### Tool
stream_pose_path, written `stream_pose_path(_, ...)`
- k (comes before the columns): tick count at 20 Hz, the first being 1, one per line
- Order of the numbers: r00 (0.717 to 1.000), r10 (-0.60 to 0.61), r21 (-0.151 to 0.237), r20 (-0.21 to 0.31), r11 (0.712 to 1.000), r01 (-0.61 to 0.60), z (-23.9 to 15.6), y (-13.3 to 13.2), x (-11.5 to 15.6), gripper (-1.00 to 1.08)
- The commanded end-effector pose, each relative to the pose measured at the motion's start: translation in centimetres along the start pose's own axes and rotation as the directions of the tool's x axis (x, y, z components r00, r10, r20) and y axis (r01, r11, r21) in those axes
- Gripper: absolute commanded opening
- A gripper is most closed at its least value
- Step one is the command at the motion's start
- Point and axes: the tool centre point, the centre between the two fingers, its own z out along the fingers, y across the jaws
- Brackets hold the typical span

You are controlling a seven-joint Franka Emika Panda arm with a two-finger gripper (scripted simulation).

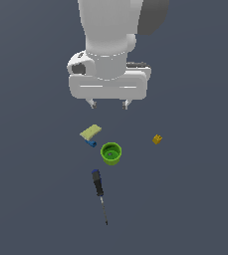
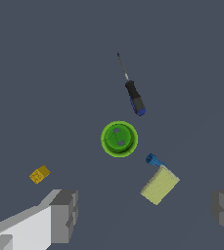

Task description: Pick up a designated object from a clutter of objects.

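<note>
I judge the pick has barely begun: my gripper (image 1: 108, 104) hangs high above the surface with its jaws spread wide and nothing between them, and the green cup (image 1: 111, 153) sits upright and untouched, so the whole descent, the grasp and the lift are left to do. I take the cup as my landmark. It is a bright lime-green round piece with smooth, slightly tapered walls and a plain rim, open side up, and in the wrist view I look almost straight down into it. Just beside it, toward the exterior view's left and a little farther from that camera, lies the flat yellow-green block (image 1: 90, 132), matte and pale, with a small blue piece (image 1: 91, 143) at the corner nearest the cup; they look apart, though narrowly. On the cup's near side the screwdriver (image 1: 98, 191) lies flat, its chunky black-and-blue handle pointing at the cup and its thin grey shaft pointing away. Well apart, toward the exterior view's right of the cup, sits the tiny yellow block (image 1: 157, 139). Everything rests on a plain dark grey-blue surface (image 1: 195, 209).
</note>
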Motion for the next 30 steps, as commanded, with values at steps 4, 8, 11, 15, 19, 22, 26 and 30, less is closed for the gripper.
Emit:
stream_pose_path(4,1.000,0.010,0.004,-0.003,1.000,-0.010,0.0,0.4,0.2,0.28)
stream_pose_path(8,1.000,0.027,0.012,-0.007,1.000,-0.027,0.0,1.0,0.4,0.28)
stream_pose_path(11,1.000,0.025,0.011,-0.008,1.000,-0.025,0.0,1.0,0.4,0.28)
stream_pose_path(15,1.000,0.028,0.011,0.000,1.000,-0.028,0.1,1.0,0.6,0.28)
stream_pose_path(19,0.999,0.034,0.011,0.022,0.999,-0.034,0.5,0.9,1.0,0.28)
stream_pose_path(22,0.998,0.040,0.011,0.047,0.999,-0.041,1.0,0.7,1.5,0.28)
stream_pose_path(26,0.994,0.053,0.010,0.093,0.999,-0.054,1.9,0.5,2.3,0.28)
stream_pose_path(30,0.986,0.068,0.007,0.154,0.998,-0.070,3.2,0.2,3.4,0.28)
